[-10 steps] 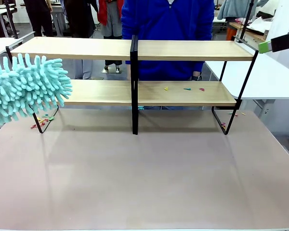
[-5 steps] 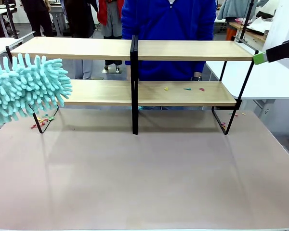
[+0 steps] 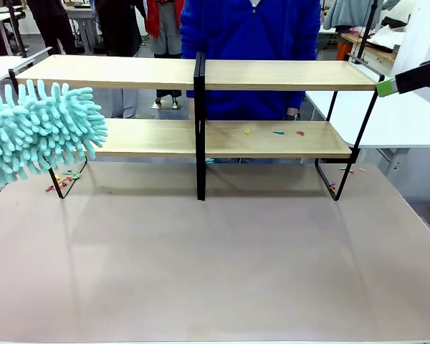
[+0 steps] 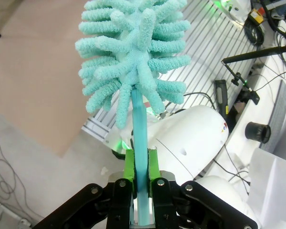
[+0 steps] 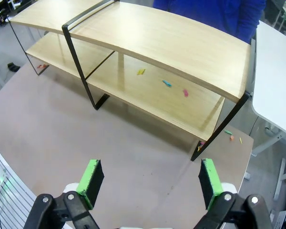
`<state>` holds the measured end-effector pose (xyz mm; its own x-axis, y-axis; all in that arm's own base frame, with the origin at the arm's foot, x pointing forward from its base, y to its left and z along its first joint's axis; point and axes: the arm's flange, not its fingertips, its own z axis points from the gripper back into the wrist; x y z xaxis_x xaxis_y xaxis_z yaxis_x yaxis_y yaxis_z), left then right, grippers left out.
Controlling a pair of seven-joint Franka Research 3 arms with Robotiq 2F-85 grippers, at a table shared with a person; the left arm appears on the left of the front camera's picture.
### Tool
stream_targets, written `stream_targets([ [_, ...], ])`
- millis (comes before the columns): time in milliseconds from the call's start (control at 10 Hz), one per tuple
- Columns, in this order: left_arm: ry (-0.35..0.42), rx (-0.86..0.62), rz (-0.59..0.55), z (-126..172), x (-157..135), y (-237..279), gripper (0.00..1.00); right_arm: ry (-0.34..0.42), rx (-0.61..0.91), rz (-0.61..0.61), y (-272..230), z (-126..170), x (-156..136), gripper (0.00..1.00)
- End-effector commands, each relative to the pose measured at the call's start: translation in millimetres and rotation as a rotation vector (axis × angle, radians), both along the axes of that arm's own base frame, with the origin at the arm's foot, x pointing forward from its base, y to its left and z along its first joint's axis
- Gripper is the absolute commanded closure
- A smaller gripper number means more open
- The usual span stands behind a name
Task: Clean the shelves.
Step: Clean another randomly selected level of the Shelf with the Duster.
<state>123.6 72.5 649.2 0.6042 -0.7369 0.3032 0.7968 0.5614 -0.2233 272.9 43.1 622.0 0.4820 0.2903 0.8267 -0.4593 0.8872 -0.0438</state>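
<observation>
Your left end effector (image 4: 142, 168) clamped on fluffy turquoise duster (image 3: 36, 130); right end effector (image 5: 151, 179) apart. Slide it flat along lower board of light wooden black-framed shelves (image 3: 287, 74), sweeping coloured scraps (image 3: 278, 132) out.

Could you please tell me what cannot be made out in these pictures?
- Front view: the duster hides the left end of the lower board of the shelves; the picture's left edge cuts off its handle.
- Front and right wrist views: the coloured scraps on the lower board are too small to identify.
</observation>
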Motion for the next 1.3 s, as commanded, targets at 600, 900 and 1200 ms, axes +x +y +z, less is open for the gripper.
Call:
stream_targets([
  [600,0.000,0.000,0.000,0.0,0.0,0.0,0.88,0.001,0.005,0.004,-0.6,-0.1,0.4,0.00],
  [900,0.000,0.000,0.000,0.0,0.0,0.0,0.88,0.001,0.005,0.004,-0.6,-0.1,0.4,0.00],
  [1200,0.092,0.075,0.113,-16.2,63.8,-78.6,0.88,0.001,0.005,0.004,-0.6,-0.1,0.4,0.00],
])
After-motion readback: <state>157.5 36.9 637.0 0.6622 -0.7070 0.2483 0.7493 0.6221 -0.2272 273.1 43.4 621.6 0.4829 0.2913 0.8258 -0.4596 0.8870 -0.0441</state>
